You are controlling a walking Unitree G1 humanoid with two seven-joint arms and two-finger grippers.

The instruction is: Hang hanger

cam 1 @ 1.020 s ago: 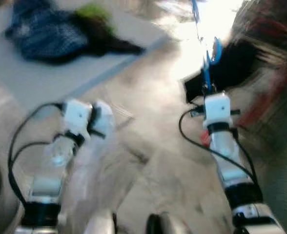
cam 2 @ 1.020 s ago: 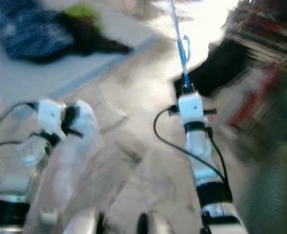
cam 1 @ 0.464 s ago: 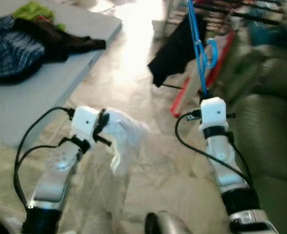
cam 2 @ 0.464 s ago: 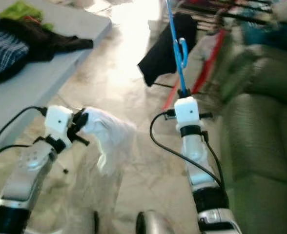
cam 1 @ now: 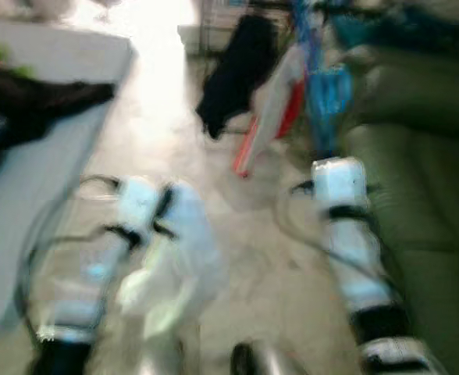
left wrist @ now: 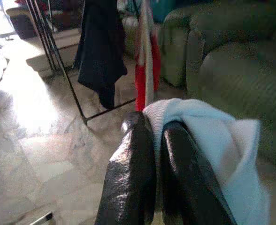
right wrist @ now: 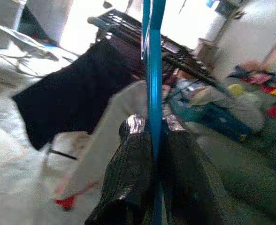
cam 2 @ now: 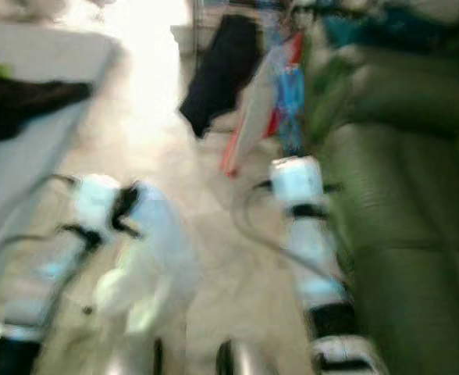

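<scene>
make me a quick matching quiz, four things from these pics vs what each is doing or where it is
Things:
1. blue hanger
2. white cloth
3. black garment
4. green sofa

States:
a. hanging on the drying rack
b. clamped in the right claw
c. standing on the robot's right
d. clamped in the left claw

Pairs: 1-b, 2-d, 3-a, 4-c
</scene>
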